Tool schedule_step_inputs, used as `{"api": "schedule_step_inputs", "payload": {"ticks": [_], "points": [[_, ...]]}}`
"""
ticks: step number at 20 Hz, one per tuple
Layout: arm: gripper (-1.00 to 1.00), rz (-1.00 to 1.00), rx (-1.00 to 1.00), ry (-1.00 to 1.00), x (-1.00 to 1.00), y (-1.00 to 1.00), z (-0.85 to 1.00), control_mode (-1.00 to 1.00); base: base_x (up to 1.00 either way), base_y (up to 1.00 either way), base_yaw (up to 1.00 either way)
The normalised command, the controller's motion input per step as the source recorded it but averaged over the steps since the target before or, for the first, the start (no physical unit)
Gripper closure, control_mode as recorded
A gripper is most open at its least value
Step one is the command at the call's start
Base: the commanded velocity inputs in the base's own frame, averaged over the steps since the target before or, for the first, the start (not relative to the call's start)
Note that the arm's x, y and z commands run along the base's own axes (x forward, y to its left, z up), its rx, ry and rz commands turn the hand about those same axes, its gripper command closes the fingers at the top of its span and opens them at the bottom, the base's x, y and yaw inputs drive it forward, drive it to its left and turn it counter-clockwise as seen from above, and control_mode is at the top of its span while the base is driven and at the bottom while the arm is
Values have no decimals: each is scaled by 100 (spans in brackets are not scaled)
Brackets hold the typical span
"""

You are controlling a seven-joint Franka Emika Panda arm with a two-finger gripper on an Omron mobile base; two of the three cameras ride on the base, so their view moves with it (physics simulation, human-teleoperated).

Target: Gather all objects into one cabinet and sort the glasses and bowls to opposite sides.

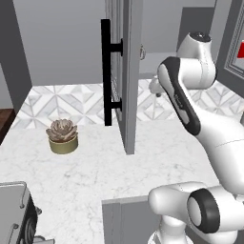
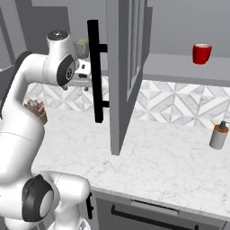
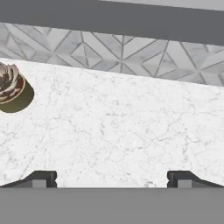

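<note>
The red cup (image 2: pixel 202 53) stands on the cabinet's grey shelf (image 2: pixel 179 68), right of the open door (image 2: pixel 119 90) with its black bar handle (image 2: pixel 94 72). Left of the door, the grey-olive cup (image 2: pixel 81 46) stands on the shelf, just above my arm's wrist. My gripper (image 3: pixel 111 180) is open: its two fingertips (image 3: pixel 41 179) stand wide apart with nothing between them, and it looks down at the bare marble counter (image 3: pixel 118 127). The bowls are out of view.
A potted succulent (image 1: pixel 62 136) sits on the counter at the left. A soap dispenser (image 2: pixel 218 136) stands by the tiled backsplash at the right. The open door's edge (image 1: pixel 127 95) juts out over the counter. A metal appliance (image 1: pixel 14 214) sits at the near left.
</note>
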Motion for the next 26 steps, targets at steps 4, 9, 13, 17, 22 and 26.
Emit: {"api": "schedule_step_inputs", "payload": {"ticks": [4,9,13,17,22,26], "points": [[-100,0,0,-26,7,0,45,-100,0,0,0],[-100,0,0,-25,34,0,36,-100,0,0,0],[-100,0,1,-24,41,0,38,-100,0,0,0],[-100,0,0,-21,38,0,37,-100,0,0,0],[-100,0,0,-17,32,0,29,-100,0,0,0],[-100,0,0,-5,20,0,4,-100,0,0,0]]}}
